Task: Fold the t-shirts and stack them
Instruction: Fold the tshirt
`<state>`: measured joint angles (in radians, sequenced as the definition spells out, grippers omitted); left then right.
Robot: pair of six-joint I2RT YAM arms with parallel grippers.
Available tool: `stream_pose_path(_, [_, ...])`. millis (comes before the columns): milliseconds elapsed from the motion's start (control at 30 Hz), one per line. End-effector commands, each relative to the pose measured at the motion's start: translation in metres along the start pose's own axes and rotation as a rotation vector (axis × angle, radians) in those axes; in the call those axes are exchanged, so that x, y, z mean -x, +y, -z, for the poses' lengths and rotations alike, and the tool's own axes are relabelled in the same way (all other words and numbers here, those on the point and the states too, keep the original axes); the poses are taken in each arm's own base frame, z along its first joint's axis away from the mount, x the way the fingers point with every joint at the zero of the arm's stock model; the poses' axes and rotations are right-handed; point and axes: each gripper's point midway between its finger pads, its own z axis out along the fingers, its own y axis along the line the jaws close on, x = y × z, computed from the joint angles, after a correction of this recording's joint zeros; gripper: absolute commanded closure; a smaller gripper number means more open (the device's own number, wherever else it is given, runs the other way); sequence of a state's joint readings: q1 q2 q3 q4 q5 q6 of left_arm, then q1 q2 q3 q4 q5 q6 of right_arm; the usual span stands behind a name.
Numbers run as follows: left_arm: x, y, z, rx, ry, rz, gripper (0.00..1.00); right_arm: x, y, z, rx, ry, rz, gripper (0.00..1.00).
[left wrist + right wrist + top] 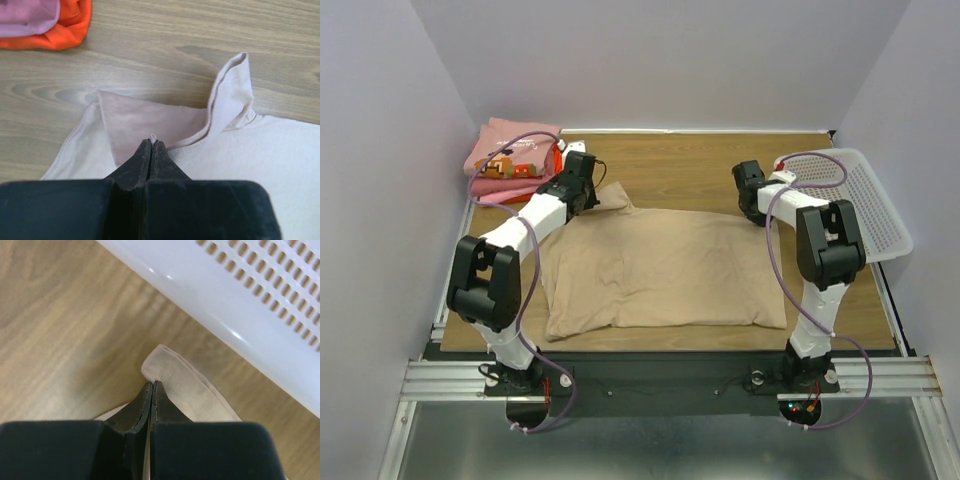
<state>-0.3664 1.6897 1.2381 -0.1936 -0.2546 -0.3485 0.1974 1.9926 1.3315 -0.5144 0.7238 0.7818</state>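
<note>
My left pincer [151, 144] pinches the tan t-shirt [660, 265] at its far-left corner, and my right pincer [151, 386] seems clamped on the corner beside the white basket [260, 305].

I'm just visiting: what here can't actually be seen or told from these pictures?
- Top view: the graphic on the pink t-shirt is too small to read.
- Left wrist view: the orange-red t-shirt is cut off by the top edge.
- Right wrist view: the basket runs off the frame; the right gripper hides how much tan t-shirt it pinches.
</note>
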Motion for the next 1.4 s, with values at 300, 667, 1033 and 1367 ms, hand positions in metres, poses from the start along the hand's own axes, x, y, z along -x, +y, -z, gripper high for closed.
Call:
stream_pose_path(300, [-0.044, 0.026, 0.073, -0.031, -0.018, 0.183, 1.0, 0.002, -0.049, 0.052, 0.062, -0.016, -0.031, 1.0])
stream_pose_path(667, [-0.114, 0.074, 0.094, 0.136, 0.072, 0.342, 1.0, -0.012, -0.072, 0.08, 0.167, 0.015, -0.045, 1.0])
stream_pose_path(1033, [-0.098, 0.087, 0.125, 0.162, 0.012, 0.414, 1.0, -0.023, -0.088, 0.091, 0.21, 0.023, -0.021, 1.0])
stream_pose_path(1367, [-0.11, 0.092, 0.137, 0.16, 0.038, 0.444, 1.0, -0.026, -0.097, 0.098, 0.229, 0.022, -0.011, 0.99])
